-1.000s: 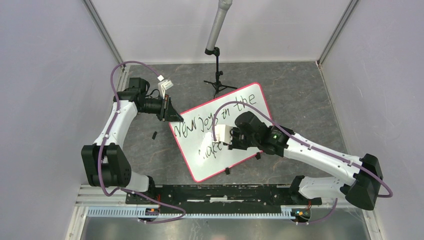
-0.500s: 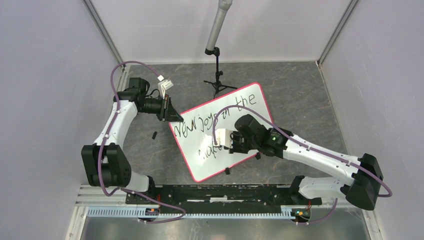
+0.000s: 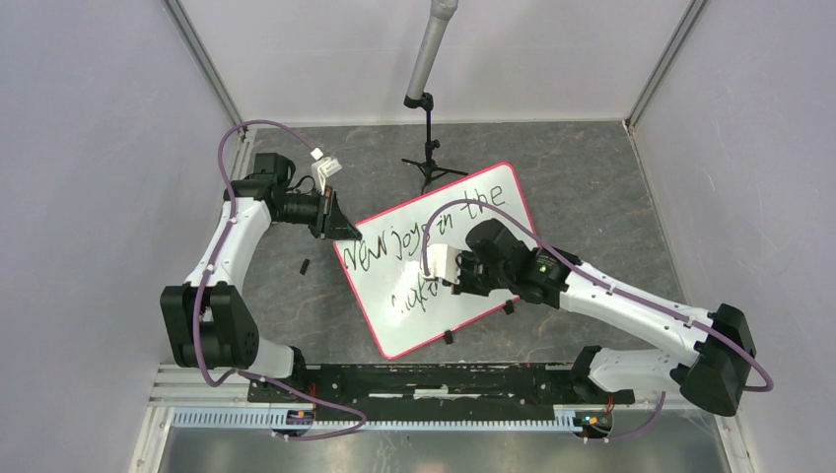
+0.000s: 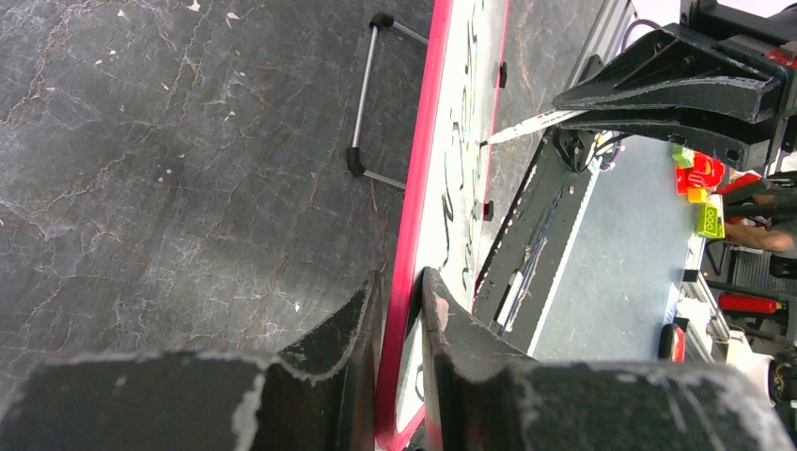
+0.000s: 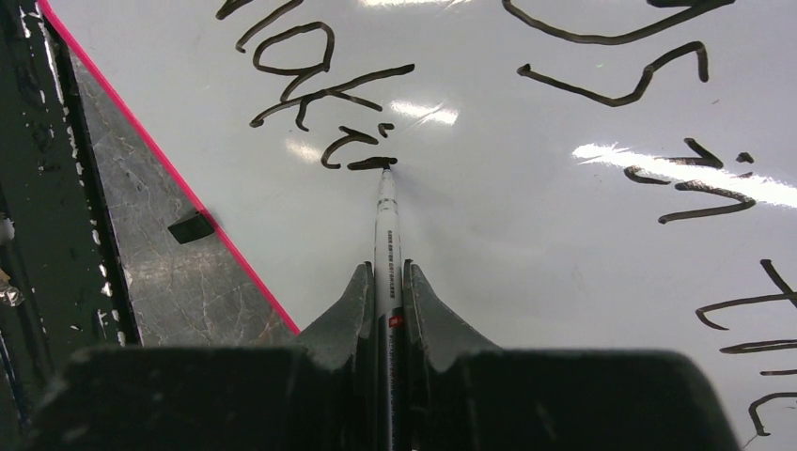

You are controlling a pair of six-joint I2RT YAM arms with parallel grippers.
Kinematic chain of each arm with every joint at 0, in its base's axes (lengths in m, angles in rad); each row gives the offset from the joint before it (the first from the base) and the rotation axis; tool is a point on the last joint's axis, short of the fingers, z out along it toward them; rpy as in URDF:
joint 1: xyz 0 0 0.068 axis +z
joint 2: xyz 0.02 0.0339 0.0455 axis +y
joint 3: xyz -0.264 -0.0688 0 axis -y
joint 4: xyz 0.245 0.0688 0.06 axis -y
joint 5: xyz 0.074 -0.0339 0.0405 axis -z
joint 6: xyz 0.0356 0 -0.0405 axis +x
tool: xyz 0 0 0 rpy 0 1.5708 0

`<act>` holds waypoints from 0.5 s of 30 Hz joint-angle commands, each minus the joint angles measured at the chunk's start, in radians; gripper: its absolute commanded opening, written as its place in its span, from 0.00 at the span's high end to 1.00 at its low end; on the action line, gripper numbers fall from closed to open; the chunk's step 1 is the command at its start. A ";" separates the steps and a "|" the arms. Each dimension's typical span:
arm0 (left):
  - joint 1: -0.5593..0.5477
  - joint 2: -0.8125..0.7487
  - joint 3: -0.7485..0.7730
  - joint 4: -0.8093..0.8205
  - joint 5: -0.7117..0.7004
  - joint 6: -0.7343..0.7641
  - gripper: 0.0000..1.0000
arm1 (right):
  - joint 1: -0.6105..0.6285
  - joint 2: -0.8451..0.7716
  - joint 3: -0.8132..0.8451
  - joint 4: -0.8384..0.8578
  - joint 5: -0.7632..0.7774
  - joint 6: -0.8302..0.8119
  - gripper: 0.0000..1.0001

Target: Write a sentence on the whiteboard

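The whiteboard [image 3: 409, 330] lies slanted on the table, with a pink-red rim. The sentence [image 3: 414, 236] runs across it in black: a top line, and below it a short second line [image 5: 310, 97]. My left gripper [image 3: 345, 234] is shut on the whiteboard's left corner. In the left wrist view the rim [image 4: 428, 150] passes between that gripper's [image 4: 402, 277] two jaws. My right gripper [image 5: 387, 272] is shut on a thin grey marker [image 5: 387, 225]. The marker's tip touches the whiteboard [image 5: 526, 244] at the end of the second line. In the top view the right gripper [image 3: 461, 279] hovers over the board's middle.
A black tripod stand [image 3: 431, 163] with a grey pole rises behind the board. A small black piece [image 3: 306, 266] lies on the dark table left of the board. Black clips [image 3: 448, 338] sit on the near rim. A wire leg [image 4: 362, 103] shows beside the board. Enclosure walls stand on three sides.
The right gripper slid slightly toward the near left with the marker, then came back up and right. The left arm has stayed still on the rim.
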 commanded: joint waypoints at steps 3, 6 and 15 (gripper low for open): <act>-0.023 0.024 -0.007 0.026 -0.114 -0.001 0.98 | -0.031 -0.006 0.033 0.046 0.073 0.005 1.00; -0.023 0.022 -0.009 0.025 -0.115 -0.001 0.98 | -0.032 -0.004 0.032 0.039 0.073 0.003 1.00; -0.024 0.027 -0.008 0.026 -0.115 -0.001 0.98 | -0.040 -0.033 -0.001 0.003 0.095 0.003 1.00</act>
